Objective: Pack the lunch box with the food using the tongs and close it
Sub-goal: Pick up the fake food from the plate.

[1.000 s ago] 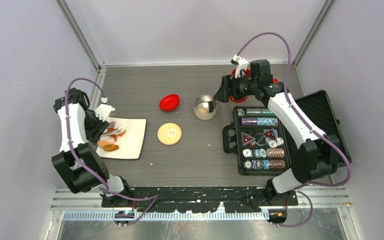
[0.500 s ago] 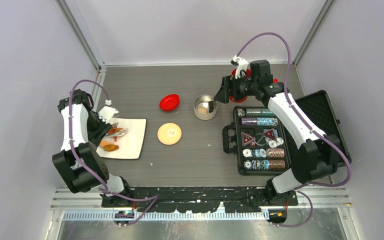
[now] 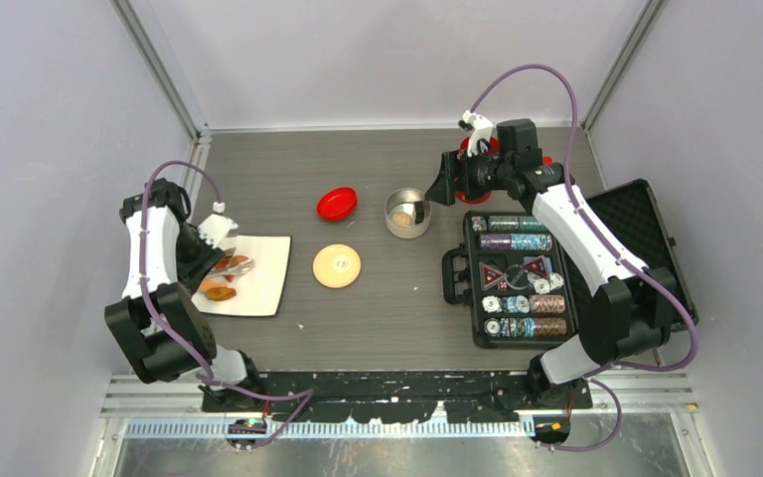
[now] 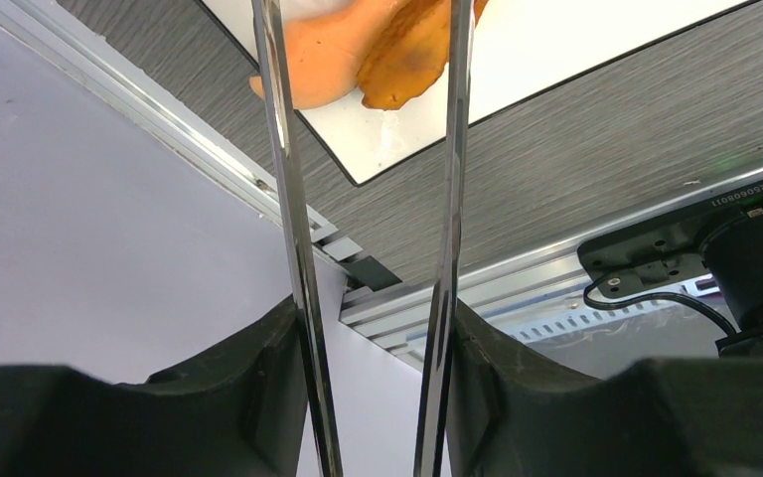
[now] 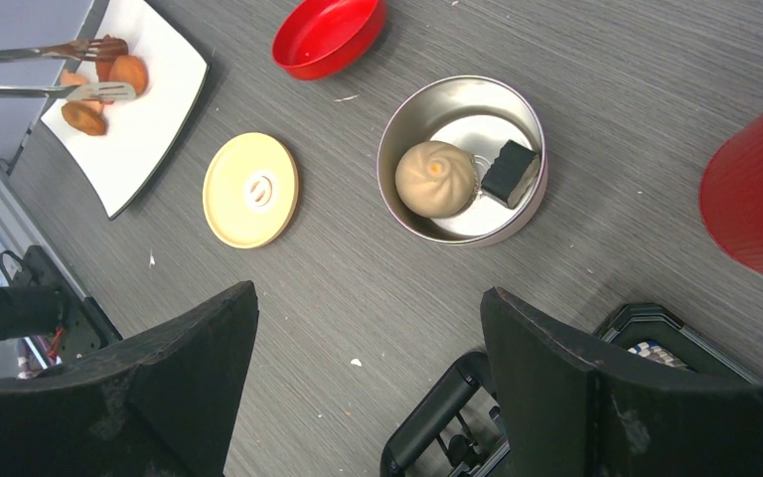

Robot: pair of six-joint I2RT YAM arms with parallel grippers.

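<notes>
Arm on left is folded tight, left gripper (image 4: 378, 393) clamped on thin shiny tongs (image 4: 298, 248), tips at orange-brown food (image 5: 129, 72) on flat white plate (image 5: 149, 129). Mid-table: round tan lid (image 5: 250, 189), then round steel lunch box (image 5: 427, 99) w/ bun (image 5: 435, 179) inside. Right arm's stretched fwd, right gripper (image 5: 368, 308) spread wide near it.

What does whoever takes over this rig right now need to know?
Left gripper: shut on the tongs, tips over the white plate by the orange food pieces.
Right gripper: open, empty, above the table near the lunch box.
Box: open, holding a round bun and a dark piece. Lid lies flat on the table between plate and box.
Done: two pieces packed.
Left: move the orange pieces into the box, then put the lid on.
</notes>
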